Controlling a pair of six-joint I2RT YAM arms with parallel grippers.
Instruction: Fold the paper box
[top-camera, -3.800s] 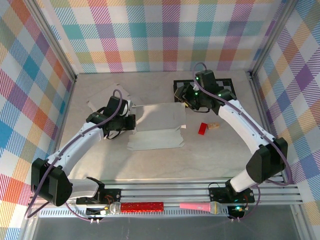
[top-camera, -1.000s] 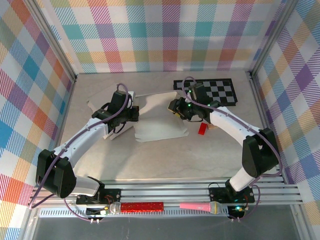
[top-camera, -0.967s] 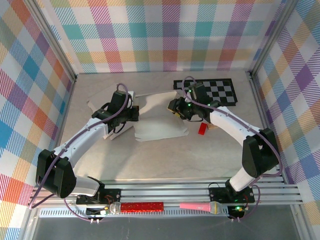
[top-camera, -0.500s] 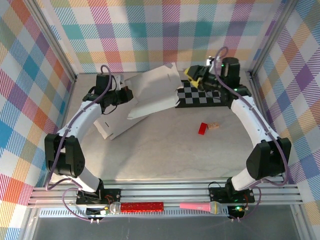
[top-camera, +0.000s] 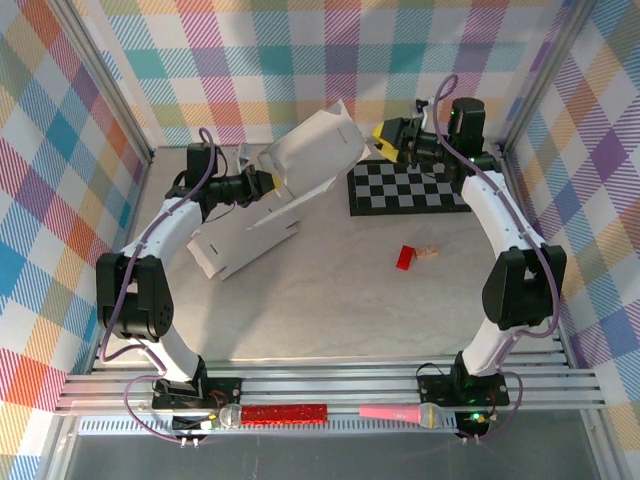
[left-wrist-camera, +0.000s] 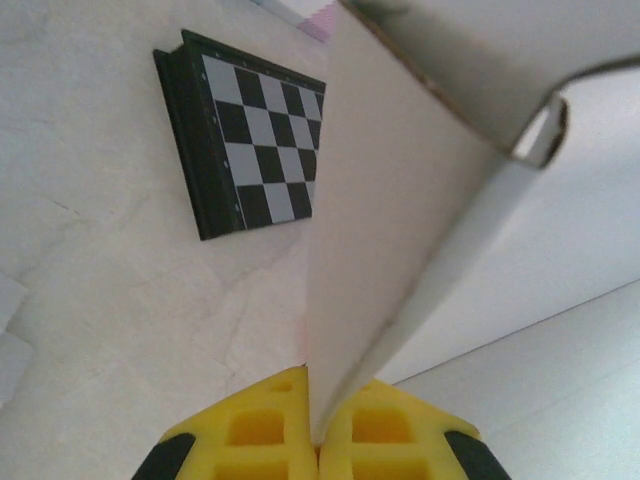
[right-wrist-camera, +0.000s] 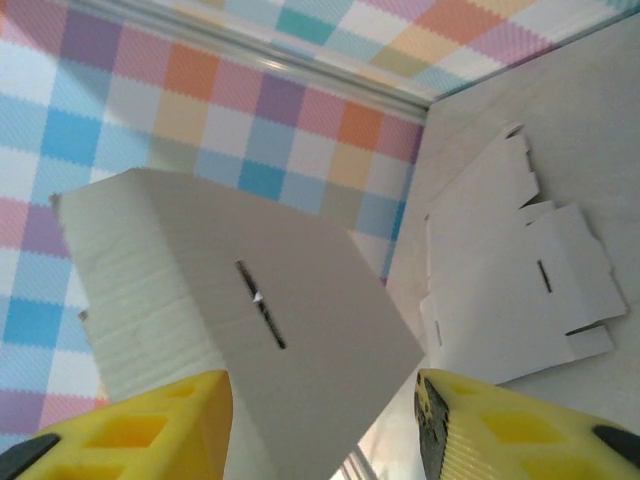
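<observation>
Paper box (top-camera: 310, 155) leaves table (top-camera: 330, 300), now up in air & tilted, vs lower 1 s ago. L gripper (top-camera: 262, 185) swings back with it; R gripper (top-camera: 385, 138) retreats rearward near checkerboard (top-camera: 410, 188), jaws apart.

Pale grey bench (top-camera: 330, 310). At upper right, a black-and-white chessboard (top-camera: 408, 186) lying flat. Right of centre, a small red block (top-camera: 405, 258) just beside a tan wooden piece (top-camera: 429, 251). Left of centre, an unfolded white paper box blank (top-camera: 235, 248), lying flat.
</observation>
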